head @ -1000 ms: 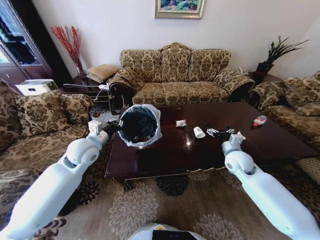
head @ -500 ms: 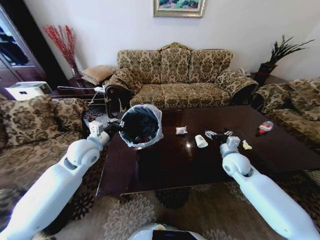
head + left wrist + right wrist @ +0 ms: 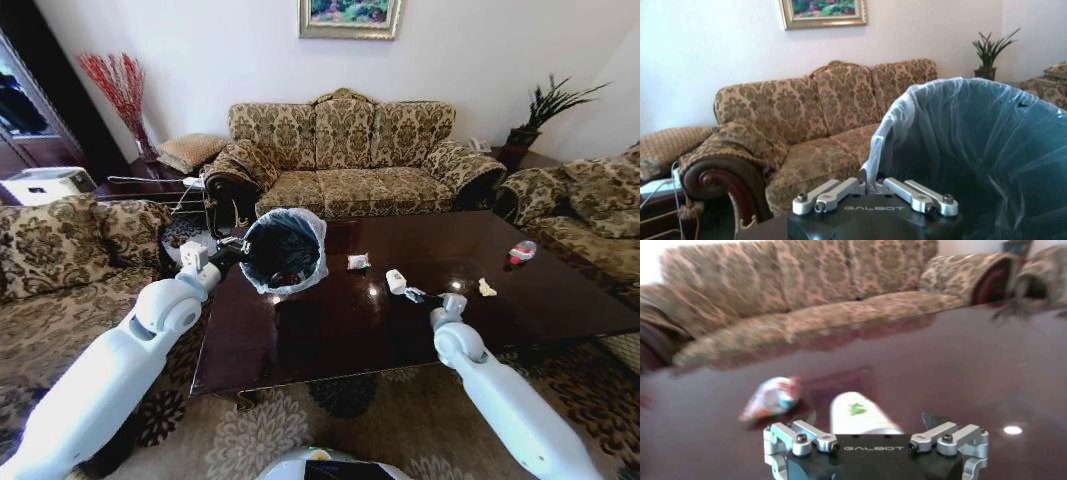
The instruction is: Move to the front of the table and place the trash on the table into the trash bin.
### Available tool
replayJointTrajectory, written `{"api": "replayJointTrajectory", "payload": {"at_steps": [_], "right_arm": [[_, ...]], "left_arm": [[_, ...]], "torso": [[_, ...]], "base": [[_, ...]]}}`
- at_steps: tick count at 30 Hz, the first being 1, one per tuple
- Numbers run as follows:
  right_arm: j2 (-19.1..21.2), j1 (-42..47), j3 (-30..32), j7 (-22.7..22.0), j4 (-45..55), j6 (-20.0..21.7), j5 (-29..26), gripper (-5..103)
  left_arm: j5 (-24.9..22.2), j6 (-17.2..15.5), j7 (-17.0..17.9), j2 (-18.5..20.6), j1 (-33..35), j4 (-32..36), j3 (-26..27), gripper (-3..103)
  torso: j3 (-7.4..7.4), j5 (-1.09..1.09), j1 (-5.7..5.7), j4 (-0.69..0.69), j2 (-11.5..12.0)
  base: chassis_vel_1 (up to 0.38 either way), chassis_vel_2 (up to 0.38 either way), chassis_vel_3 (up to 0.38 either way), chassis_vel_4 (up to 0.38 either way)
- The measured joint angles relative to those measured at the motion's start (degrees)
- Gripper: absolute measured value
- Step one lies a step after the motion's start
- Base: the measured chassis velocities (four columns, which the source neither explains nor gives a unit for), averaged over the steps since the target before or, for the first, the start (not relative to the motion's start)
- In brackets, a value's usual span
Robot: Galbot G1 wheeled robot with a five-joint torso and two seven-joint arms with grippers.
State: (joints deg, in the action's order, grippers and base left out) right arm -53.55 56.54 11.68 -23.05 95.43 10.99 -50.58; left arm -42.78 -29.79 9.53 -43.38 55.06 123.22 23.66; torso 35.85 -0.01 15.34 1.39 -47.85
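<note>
Bin [image 3: 284,250] w/ white liner is sitting tilted at the table's [image 3: 330,330] left rear corner, mouth facing the camera; a few dark/red bits are showing inside near the bottom, can't tell what. Left gripper [image 3: 232,248] is holding it at the rim; in the left wrist view its fingers [image 3: 833,192] are pressed together on the liner edge of the bin [image 3: 973,150].

Table is glossy dark wood, reflecting light. Sofa [image 3: 350,150] is standing behind it, more sofas to the left and right, patterned rug underneath, framed picture [image 3: 348,15] on the wall, plant [image 3: 545,105] in the right rear corner.

Trash on the table: wrapper [image 3: 357,261] just right of the bin, white cup [image 3: 396,281] lying on its side near the middle, small yellowish scrap [image 3: 486,288] further right, bottle w/ red label [image 3: 520,251] near the right edge.

Right gripper [image 3: 418,295] is hanging low over the table just beside the cup, fingers apart; in the right wrist view the cup [image 3: 857,412] is lying between them, wrapper [image 3: 770,397] beside it. Nothing is blocking the way between cup and bin.
</note>
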Motion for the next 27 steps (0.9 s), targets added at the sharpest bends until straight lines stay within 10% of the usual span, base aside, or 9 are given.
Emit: {"api": "replayJointTrajectory", "payload": {"at_steps": [27], "right_arm": [[-4.2,-3.8,-0.2,6.0,-9.4,-2.4,-5.3,103]], "left_arm": [[-0.1,0.7,-5.3,-0.4,-0.8,-1.3,-1.3,2]], "torso": [[-0.02,0.01,-0.03,-0.03,0.0]], "base": [[0.000,0.000,0.000,0.000]]}}
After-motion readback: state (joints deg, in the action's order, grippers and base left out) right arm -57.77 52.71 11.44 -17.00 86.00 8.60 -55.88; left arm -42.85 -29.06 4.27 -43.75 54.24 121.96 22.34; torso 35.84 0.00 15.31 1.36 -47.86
